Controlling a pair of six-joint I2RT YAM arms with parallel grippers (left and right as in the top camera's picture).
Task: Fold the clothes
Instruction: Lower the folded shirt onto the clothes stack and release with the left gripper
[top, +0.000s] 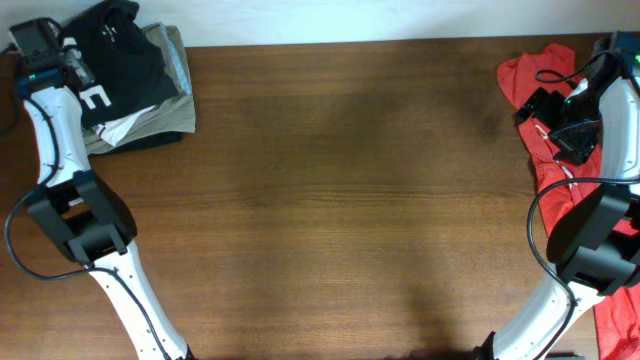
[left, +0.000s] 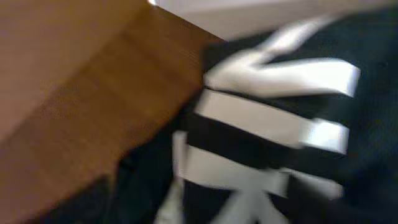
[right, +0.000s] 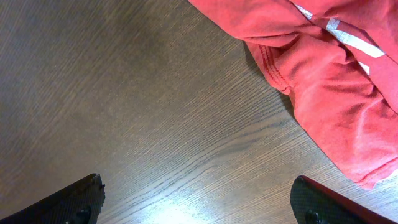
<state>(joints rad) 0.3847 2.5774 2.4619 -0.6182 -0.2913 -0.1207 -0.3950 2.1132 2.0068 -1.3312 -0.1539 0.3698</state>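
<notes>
The clothes, a charcoal-black T-shirt (top: 120, 45) with white block letters, lie bunched on a stack of garments at the table's far left corner. The left wrist view is blurred and filled by the black fabric (left: 367, 124) and its white letters (left: 261, 118); no fingers show there. My left gripper (top: 75, 62) hovers at the shirt's left edge, and whether it is open or shut does not show. My right gripper (right: 199, 205) stands wide open over bare wood, nothing between its fingertips (right: 81, 199), next to a red-orange shirt (right: 336, 74).
Under the black shirt lie folded khaki (top: 178, 110) and white (top: 120, 128) garments. The red-orange shirt (top: 530, 80) spreads along the right edge of the brown wooden table (top: 340, 200), under the right arm. The table's far edge (left: 180, 18) runs close behind the stack.
</notes>
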